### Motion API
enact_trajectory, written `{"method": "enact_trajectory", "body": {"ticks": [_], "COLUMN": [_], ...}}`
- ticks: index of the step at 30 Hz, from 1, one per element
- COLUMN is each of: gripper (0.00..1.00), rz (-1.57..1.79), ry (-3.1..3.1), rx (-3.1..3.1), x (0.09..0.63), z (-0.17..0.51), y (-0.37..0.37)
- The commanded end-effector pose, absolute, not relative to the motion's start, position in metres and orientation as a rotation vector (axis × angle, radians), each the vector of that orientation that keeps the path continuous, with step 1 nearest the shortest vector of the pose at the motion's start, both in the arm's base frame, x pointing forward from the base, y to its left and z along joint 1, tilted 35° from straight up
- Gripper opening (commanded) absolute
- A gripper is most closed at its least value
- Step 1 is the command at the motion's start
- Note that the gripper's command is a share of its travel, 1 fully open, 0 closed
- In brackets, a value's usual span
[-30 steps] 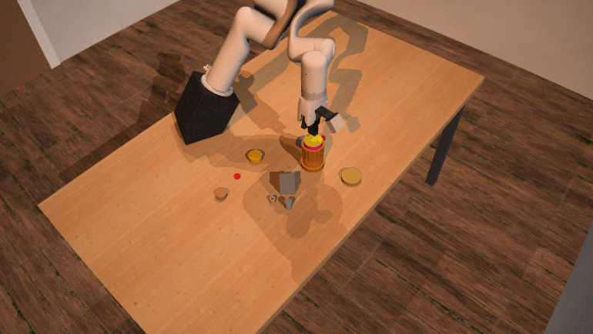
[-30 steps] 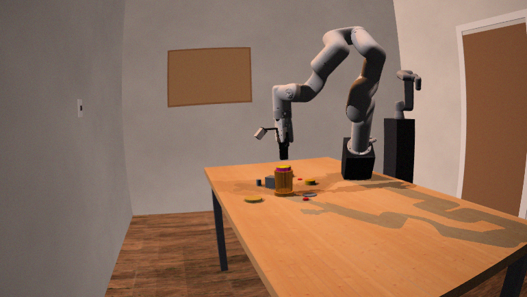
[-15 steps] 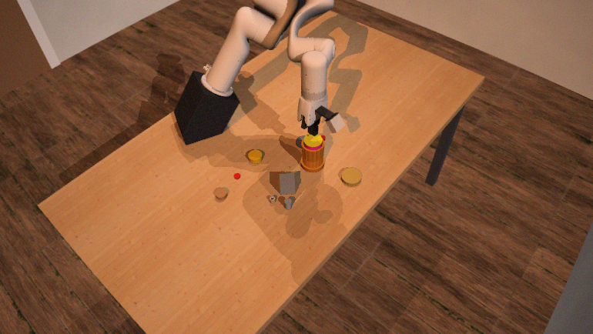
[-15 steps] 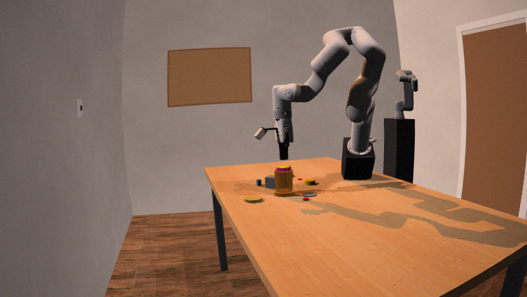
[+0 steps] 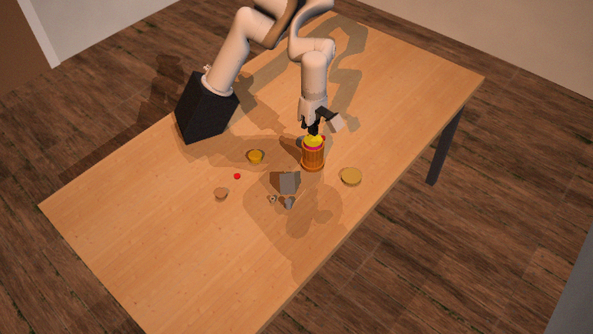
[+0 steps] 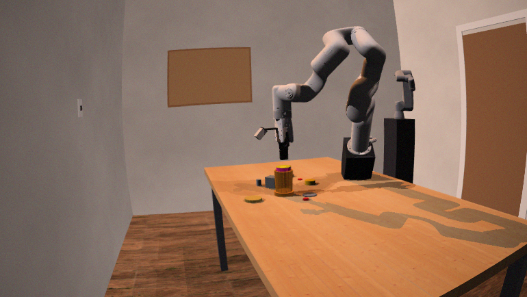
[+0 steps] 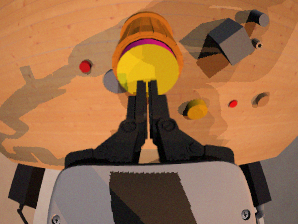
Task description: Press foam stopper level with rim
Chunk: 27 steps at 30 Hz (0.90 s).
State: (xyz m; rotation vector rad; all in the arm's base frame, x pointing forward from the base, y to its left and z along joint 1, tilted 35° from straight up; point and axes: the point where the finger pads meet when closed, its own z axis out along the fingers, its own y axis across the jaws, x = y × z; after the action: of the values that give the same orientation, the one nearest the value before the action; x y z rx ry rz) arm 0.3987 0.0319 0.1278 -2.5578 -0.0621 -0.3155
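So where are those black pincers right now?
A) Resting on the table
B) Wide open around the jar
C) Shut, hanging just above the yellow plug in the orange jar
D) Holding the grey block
C: in the side view the shut gripper hangs just above the yellow stopper topping the jar.

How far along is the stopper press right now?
Done: the shut, empty end effector is lined up above the yellow foam stopper. In hand: closing the visible gap between them. Left: the press itself, since the stopper stands above the rim of the upright orange ribbed jar, then release.
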Motion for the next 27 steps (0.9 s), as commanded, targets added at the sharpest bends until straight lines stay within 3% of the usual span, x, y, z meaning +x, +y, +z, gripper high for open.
{"method": "enact_trajectory", "body": {"ticks": [1,27], "gripper": [0.0,0.0], "rz": [-0.319,-0.318], "ry": [-0.06,-0.061], "rx": [-2.559,-2.559], "x": [0.4,0.408], "z": [0.129,0.106], "y": [0.03,0.044]}}
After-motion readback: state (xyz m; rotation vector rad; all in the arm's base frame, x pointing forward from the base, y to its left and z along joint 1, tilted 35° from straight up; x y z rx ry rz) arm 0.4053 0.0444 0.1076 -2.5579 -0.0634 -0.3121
